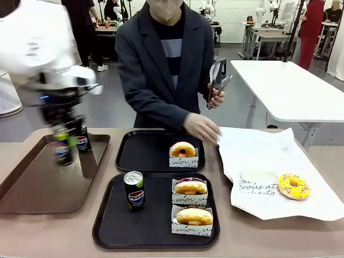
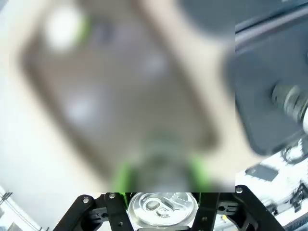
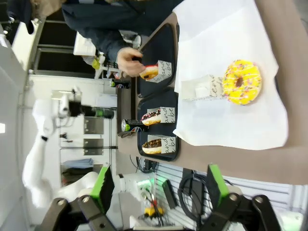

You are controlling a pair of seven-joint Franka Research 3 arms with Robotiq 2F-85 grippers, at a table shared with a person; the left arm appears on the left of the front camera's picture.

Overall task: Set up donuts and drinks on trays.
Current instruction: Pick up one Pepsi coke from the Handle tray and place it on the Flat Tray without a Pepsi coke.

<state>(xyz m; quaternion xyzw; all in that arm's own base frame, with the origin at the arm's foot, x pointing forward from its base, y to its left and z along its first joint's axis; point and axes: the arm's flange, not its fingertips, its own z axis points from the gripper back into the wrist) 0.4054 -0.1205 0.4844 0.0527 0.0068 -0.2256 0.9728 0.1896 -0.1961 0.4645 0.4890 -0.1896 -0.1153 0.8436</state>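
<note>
1. Left gripper (image 1: 62,141) is clamped on a can (image 2: 162,208). In the left wrist view the silver top sits between its fingers, gripped high so the can hangs upright. The front view is blurred there, so I can't tell if the can's base is clear of the surface.
2. It's over the brown tray (image 1: 32,183), which looks like the staging spot for drinks. A spare can (image 1: 81,142) stands just beside the held one and is the nearest thing to clip.
3. Right gripper (image 3: 161,192) is spread wide with nothing between the pads, looking across the table from the paper side.
4. Near black tray (image 1: 107,226) has a placed can (image 1: 134,190) on the left and two sleeved donuts (image 1: 190,188) on the right, so it looks done.
5. Far black tray (image 1: 134,156) has one wrapped donut (image 1: 183,149) and no drink. My read is that the held can belongs on its bare left half.
6. Person's hand (image 1: 201,128) hovers at the far tray's right corner beside that donut. Their other hand holds tongs (image 1: 217,80).
7. A yellow sprinkled donut (image 1: 293,186) and an empty sleeve (image 1: 258,183) lie on the white paper (image 1: 258,145), right of the trays. That donut is probably the far tray's second one.
8. Obstacles on the route are the two tray rims to cross and the person's hand on the right. Stay left.
</note>
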